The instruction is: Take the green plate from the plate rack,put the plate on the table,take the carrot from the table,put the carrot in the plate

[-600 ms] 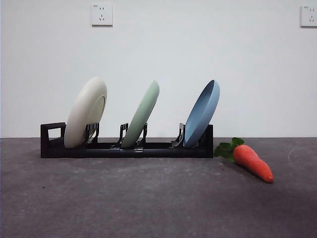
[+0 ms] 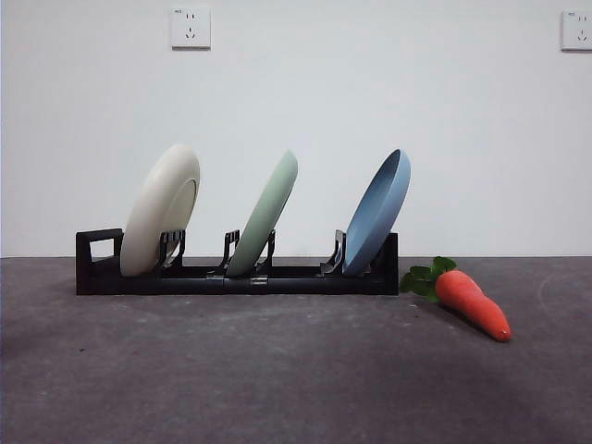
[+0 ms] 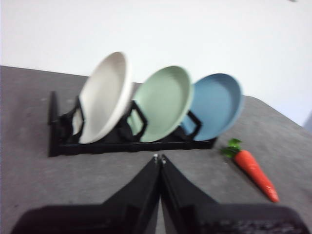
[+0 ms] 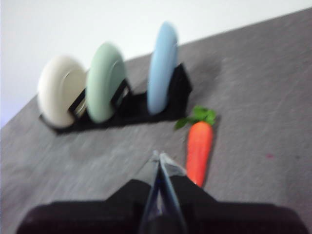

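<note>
Three plates lean in the rack; the green plate sits in its middle slot, propped by prongs. I see the carrot lying just beside the rack's blue-plate end. Both my left gripper and right gripper hang clenched, empty, well short of the rack.

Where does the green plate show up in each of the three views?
Front view: the green plate stands in the plate rack's middle slot.
Left wrist view: green plate, centre, between the cream plate and the blue plate.
Right wrist view: green plate, again the middle one.
Shared landmark: the carrot beyond the rack's blue-plate end.
</note>
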Available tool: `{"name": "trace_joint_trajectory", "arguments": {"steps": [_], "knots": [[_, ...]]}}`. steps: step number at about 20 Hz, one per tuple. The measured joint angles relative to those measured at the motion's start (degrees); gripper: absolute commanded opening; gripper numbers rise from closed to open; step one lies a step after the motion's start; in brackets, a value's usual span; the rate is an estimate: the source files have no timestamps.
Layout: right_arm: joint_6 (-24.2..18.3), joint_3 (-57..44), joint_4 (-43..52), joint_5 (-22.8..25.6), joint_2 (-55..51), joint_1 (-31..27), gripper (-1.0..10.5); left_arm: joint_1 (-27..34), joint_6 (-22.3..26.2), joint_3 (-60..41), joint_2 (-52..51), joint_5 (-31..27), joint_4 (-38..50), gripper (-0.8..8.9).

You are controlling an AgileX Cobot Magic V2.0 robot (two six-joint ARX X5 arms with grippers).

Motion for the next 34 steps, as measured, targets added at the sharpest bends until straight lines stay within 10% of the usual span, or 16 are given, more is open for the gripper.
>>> {"name": "trace_joint_trajectory", "arguments": {"steps": [18, 20, 22, 34], "knots": [[-21.1, 24.6, -33.2, -9.4, 22.9, 2.2, 0.1, 0.0, 14.8, 22.3, 14.8, 14.7, -29.7, 0.06], [-21.4, 24.6, -32.8, -9.4, 22.9, 2.2, 1.8, 0.0, 15.1, 22.3, 14.9, 14.6, -30.5, 2.31], [-21.2, 24.6, -31.7, -9.4, 22.9, 2.2, 6.1, 0.0, 14.0, 22.4, 15.2, 14.5, -30.9, 5.61], [-19.8, 24.6, -31.5, -9.7, 22.9, 2.2, 6.9, -0.2, 12.0, 26.8, 23.6, 14.7, -22.8, 5.7]]}}
